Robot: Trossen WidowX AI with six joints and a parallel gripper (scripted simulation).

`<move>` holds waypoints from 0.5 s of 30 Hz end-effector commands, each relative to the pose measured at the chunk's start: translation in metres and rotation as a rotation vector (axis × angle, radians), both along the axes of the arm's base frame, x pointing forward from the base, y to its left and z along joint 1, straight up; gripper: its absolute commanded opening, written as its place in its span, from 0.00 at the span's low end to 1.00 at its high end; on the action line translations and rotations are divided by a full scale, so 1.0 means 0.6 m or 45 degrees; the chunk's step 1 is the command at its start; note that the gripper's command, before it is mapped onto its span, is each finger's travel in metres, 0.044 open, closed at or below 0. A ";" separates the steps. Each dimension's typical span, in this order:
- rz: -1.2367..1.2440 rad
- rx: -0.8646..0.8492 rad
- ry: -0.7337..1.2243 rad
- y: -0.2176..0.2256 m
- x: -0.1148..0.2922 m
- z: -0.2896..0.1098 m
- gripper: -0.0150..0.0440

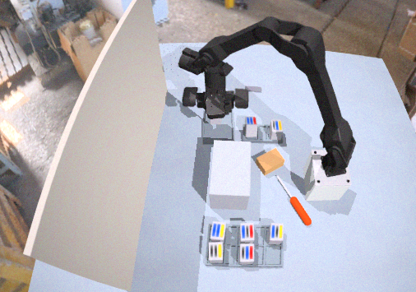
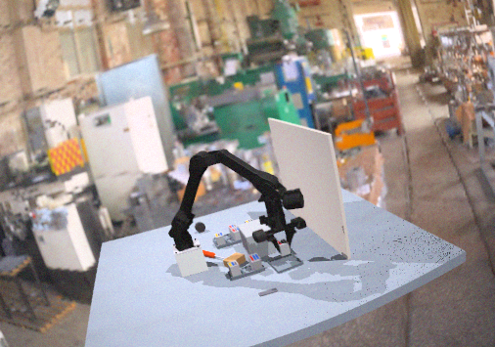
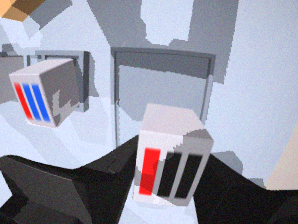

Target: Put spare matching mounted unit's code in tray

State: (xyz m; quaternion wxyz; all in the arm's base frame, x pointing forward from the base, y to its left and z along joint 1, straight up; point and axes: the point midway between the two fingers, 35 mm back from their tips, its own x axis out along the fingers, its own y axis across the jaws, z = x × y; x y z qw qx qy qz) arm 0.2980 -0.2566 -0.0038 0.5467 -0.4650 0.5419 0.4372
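Between my fingers sits a small white block (image 3: pixel 172 156), clamped tight: one red stripe and two black ones face the wrist camera. My gripper (image 3: pixel 164 141) hangs directly over the grey tray (image 3: pixel 161 72), the block low above the tray floor; whether it touches the floor I cannot tell. From the top view the gripper (image 1: pixel 215 113) hides most of the block and covers the far half of the tray (image 1: pixel 218 131).

Just beside the tray, on a small grey stand, sit two more blocks: one with blue and red stripes (image 1: pixel 251 127), one with blue and yellow stripes (image 1: pixel 276 128).

Further out: a plain white box (image 1: pixel 229 173) stands near the tray, with a tan block (image 1: pixel 270 160) and an orange-handled screwdriver (image 1: pixel 294 201) beside it toward my base (image 1: pixel 327 181).

Beyond the white box, a grey rack (image 1: pixel 273 256) holds five striped blocks in its compartments.

A tall pale panel (image 1: pixel 103 152) stands along one side of the table (image 1: pixel 370 210).
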 end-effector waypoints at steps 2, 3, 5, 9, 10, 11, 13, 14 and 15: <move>0.008 0.005 0.007 0.002 -0.003 -0.015 0.25; 0.008 0.005 0.007 0.003 -0.003 -0.017 0.25; 0.008 0.005 0.007 0.003 -0.004 -0.021 0.25; 0.008 0.005 0.007 0.004 -0.005 -0.028 0.25; 0.008 0.005 0.007 0.004 -0.005 -0.030 0.25; 0.008 0.005 0.007 0.004 -0.005 -0.032 0.25; 0.008 0.005 0.007 0.004 -0.005 -0.036 0.25; 0.008 0.005 0.007 0.005 -0.006 -0.037 0.25; 0.008 0.006 0.007 0.005 -0.006 -0.039 0.25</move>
